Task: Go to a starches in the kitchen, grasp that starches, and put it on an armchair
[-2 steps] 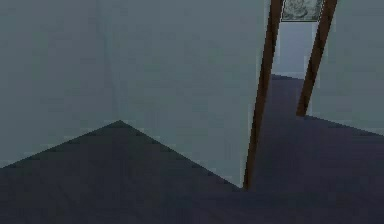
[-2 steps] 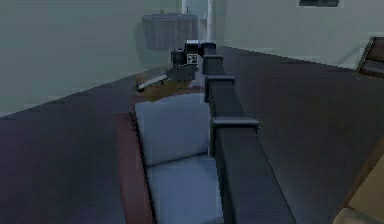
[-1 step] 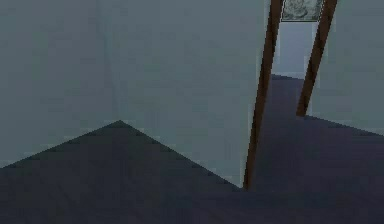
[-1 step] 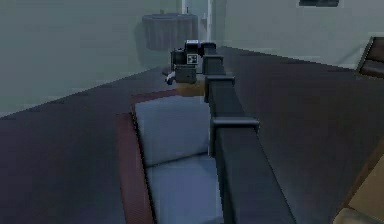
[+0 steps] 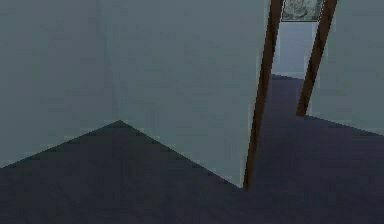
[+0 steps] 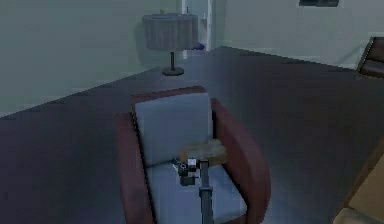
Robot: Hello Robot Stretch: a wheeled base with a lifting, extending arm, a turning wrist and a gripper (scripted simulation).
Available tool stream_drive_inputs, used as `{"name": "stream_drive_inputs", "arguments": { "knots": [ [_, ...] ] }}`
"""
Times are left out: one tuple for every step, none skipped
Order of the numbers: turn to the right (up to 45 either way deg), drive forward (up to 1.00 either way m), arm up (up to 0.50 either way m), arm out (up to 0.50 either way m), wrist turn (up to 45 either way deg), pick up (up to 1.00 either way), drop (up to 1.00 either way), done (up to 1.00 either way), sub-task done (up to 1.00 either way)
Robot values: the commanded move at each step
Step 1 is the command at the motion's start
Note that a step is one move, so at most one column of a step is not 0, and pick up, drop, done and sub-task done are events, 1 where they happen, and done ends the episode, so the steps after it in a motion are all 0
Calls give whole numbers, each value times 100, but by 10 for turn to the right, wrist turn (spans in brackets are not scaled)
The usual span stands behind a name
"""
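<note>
Pale grey-blue walls (image 5: 170,70) meet in a corner in the forward view, above a dark blue-grey floor (image 5: 120,180).

In the arm side view a broad armchair (image 6: 170,125) stands on the same dark floor, facing the camera. It has reddish-brown padded arms and pale grey-blue seat and back cushions.

At the forward view's right, a brown wooden door frame (image 5: 262,90) opens on a further room.

Well behind the armchair, near the far wall, stands a lamp (image 6: 168,35) with a striped grey drum shade, a thin stem and a round foot.

The robot's dark square arm (image 6: 205,200) rises from the arm side view's bottom edge, across the seat cushion. At its far end a small tan blocky lump (image 6: 214,152), whose colour fits the starches, sits over the seat near the back cushion. Just beside it, toward the view's left, is the gripper (image 6: 188,165). I cannot tell whether the gripper holds the lump or the lump lies on the cushion.

Through the doorway, a small framed picture (image 5: 298,10) hangs high on the far wall.
</note>
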Motion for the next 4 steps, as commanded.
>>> {"name": "stream_drive_inputs", "arguments": {
  "knots": [
    [0, 0, -32, 0, 0, 0, 0, 0, 0],
    [0, 0, 0, 0, 0, 0, 100, 0, 0],
    [0, 0, 10, 0, 0, 0, 0, 0, 0],
    [0, 0, 0, -8, 0, 0, 0, 0, 0]
  ]
}}
